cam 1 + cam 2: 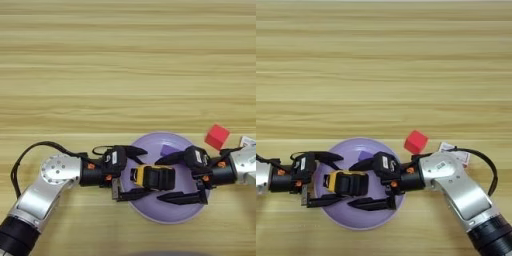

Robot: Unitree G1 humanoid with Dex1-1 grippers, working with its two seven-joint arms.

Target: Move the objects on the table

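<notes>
Both grippers hang spread over the round lilac plate (150, 212), the tape measure (152, 177) lying on it between the left gripper (135, 174) and right gripper (363, 184), gripped by neither. The purple block (169, 149) sits on the plate just beyond the right gripper. By my reading, the red cube (416, 141) and red-and-white box (455, 151), on the table (125, 60) outside the right gripper, remain to move.

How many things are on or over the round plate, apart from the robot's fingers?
2. A tape measure sits mid-plate between the left gripper and right gripper. A purple block lies at the plate's far edge. More may be hidden beneath the grippers.
</notes>
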